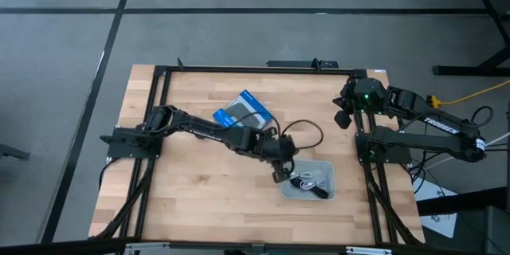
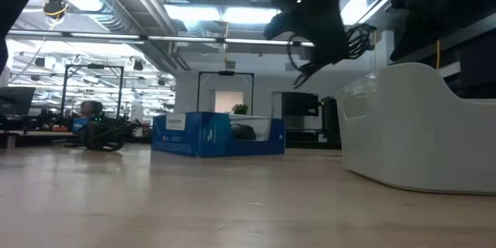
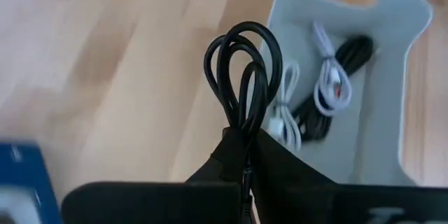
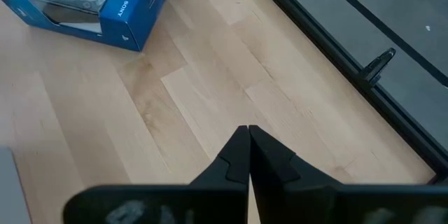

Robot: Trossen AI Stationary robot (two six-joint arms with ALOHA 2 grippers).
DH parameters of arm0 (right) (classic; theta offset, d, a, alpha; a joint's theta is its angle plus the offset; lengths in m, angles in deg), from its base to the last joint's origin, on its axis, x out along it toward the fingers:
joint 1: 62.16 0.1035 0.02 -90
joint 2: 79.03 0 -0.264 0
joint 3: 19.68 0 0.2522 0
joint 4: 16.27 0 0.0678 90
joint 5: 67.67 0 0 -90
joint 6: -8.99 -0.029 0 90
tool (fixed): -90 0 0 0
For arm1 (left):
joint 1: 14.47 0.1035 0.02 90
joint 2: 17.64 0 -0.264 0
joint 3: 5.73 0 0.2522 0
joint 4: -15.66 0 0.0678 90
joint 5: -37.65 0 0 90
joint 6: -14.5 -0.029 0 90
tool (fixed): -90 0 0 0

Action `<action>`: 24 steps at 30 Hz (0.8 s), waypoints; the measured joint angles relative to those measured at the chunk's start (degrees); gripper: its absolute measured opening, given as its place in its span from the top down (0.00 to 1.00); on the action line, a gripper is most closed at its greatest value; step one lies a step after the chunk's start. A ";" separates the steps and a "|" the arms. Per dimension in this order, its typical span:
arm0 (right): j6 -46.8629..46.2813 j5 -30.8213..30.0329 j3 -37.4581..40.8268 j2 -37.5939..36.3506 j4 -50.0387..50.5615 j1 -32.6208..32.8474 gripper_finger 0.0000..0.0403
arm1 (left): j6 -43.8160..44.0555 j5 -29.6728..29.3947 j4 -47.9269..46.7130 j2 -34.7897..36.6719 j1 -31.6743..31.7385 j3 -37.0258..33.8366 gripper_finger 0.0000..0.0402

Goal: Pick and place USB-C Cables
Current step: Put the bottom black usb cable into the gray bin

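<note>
left gripper (image 3: 245, 155), clenched on a looped black usb-c cable (image 3: 241, 70), hangs above the desk (image 1: 199, 183) just beside the near rim of the pale grey tray (image 3: 399, 98). the tray already holds other bundled cables (image 3: 329, 87), black and whitish, lying tangled together. the step in hand looks like the carry: the cable is lifted clear of the desk and not yet over the tray's floor. the next move calls for a short shift over the rim, then a lowering and release so the loops fall inside rather than drape across the edge. the right gripper (image 4: 248, 155), fingers pressed together on nothing, waits at the far right corner of the desk. a blue box (image 1: 243, 111) lies well apart from the tray, toward the far side.

hard to make out: the plug ends of the held cable are hidden behind the fingers; the count of cables in the tray cannot be told; in the low view the tray's wall (image 2: 418, 128) conceals its contents, and the left arm shows only as a dark shape against the ceiling lights.
</note>
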 joint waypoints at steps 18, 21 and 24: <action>0.00 0.00 0.00 0.01 -0.03 0.00 0.98 | -15.48 13.60 25.28 -4.29 3.36 0.18 1.00; 0.00 0.00 0.00 -0.01 -0.05 0.00 0.98 | -15.41 15.03 24.71 -5.44 3.12 -0.13 1.00; -0.02 0.00 0.00 0.00 -0.03 0.02 0.98 | -13.86 16.16 26.60 -6.94 2.16 -0.07 1.00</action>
